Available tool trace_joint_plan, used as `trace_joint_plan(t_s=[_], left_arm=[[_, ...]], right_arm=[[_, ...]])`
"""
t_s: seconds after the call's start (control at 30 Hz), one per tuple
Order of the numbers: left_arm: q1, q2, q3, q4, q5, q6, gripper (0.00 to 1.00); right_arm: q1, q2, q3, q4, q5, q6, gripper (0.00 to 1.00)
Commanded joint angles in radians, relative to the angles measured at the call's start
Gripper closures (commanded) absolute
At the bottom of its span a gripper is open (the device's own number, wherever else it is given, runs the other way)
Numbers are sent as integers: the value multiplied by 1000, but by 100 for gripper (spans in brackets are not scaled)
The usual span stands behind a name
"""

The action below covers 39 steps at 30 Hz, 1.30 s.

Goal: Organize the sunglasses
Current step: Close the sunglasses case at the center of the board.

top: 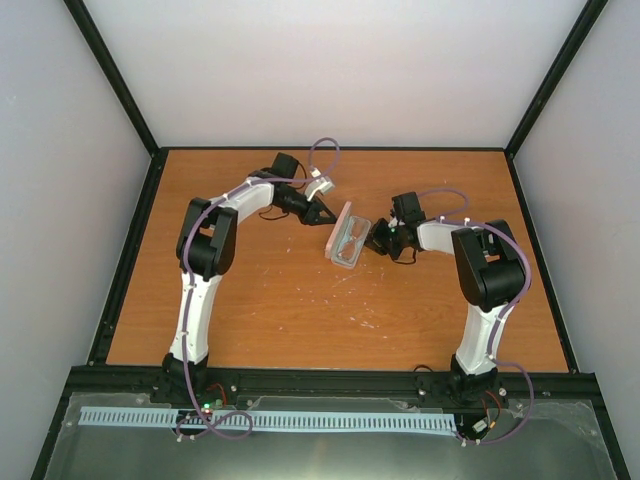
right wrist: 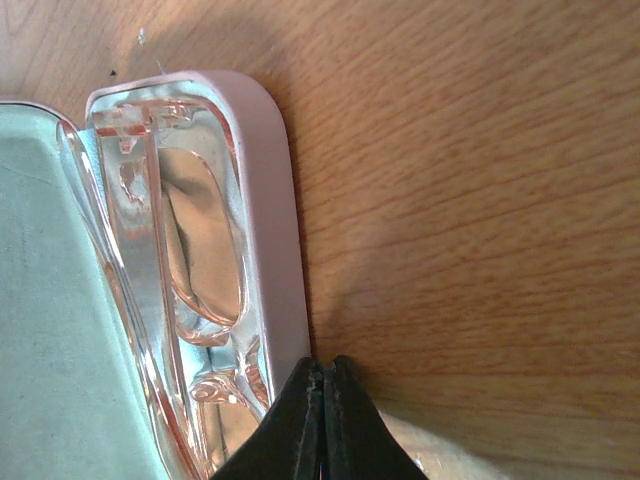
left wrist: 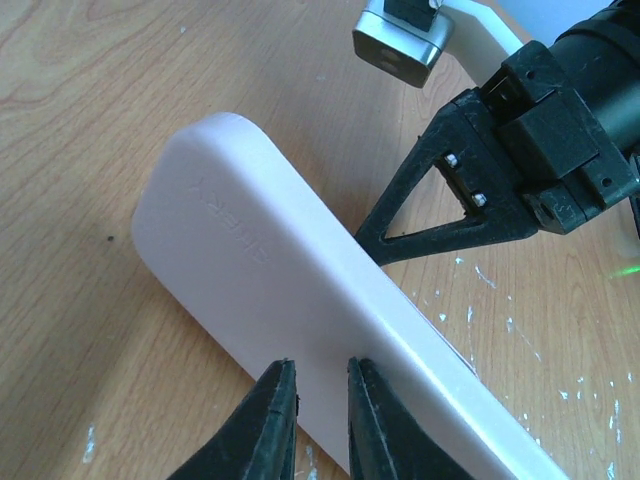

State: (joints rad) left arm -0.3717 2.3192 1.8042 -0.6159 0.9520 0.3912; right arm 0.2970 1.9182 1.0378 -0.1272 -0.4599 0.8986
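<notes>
Evidently the closing step. Sunglasses lie inside the open case, near the middle of the table. Left gripper: fingers nearly together against the outer face of the raised lid, apparently pushing it. Right gripper: fingers fully closed, holding nothing, tips touching the case's outer rim as a brace. Next move, by judgement: swing the lid down over the sunglasses against that brace, clearing the right tips before the rims meet.

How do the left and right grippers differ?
The left gripper shows a narrow gap between its fingers; the right gripper is shut tight. The left gripper is at the case lid; the right gripper is at the rim of the case base, beside the sunglasses. Both have black fingers.
</notes>
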Motion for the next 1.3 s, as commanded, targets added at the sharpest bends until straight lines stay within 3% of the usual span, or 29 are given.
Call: trace_joint_plan(t_s=[0.0, 1.0, 1.13, 1.2, 1.27], left_arm=[[-26, 3, 35, 11, 32, -11, 83], [-77, 90, 10, 38, 36, -23, 81], [-72, 62, 23, 17, 20, 4, 81], [-55, 16, 20, 29, 15, 12, 78], [-16, -38, 24, 47, 38, 5, 66]], right_arm=[[8, 27, 10, -23, 20, -9, 97], [8, 68, 56, -1, -34, -10, 97], [7, 51, 70, -57, -13, -29, 97], [5, 18, 80, -115, 19, -54, 97], [4, -26, 96, -198, 64, -91, 97]])
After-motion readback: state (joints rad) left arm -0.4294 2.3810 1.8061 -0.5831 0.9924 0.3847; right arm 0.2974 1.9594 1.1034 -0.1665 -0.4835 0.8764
